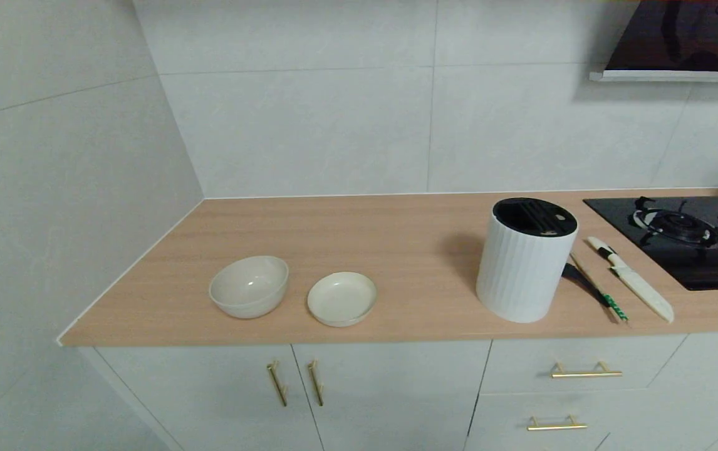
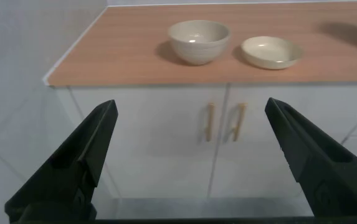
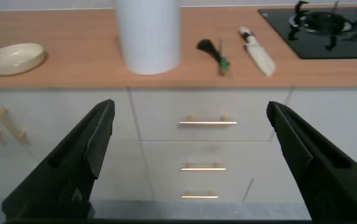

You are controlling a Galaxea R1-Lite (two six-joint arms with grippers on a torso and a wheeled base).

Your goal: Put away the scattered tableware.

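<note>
A deep cream bowl (image 1: 249, 287) and a shallow cream dish (image 1: 342, 298) sit side by side near the counter's front left. To the right stands a white ribbed holder (image 1: 525, 268) with a black slotted top. Beside it lie a black utensil with a green-banded handle (image 1: 597, 288) and a white knife (image 1: 631, 279). My left gripper (image 2: 189, 112) is open and empty in front of the cabinet doors, below the bowl (image 2: 198, 41) and dish (image 2: 270, 51). My right gripper (image 3: 189, 109) is open and empty in front of the drawers, below the holder (image 3: 147, 34) and knife (image 3: 257, 52).
A black gas hob (image 1: 685, 238) takes up the counter's right end. A tiled wall closes the left side and the back. Gold handles mark the cabinet doors (image 1: 296, 382) and drawers (image 1: 586, 372). Bare wood (image 1: 421, 294) lies between dish and holder.
</note>
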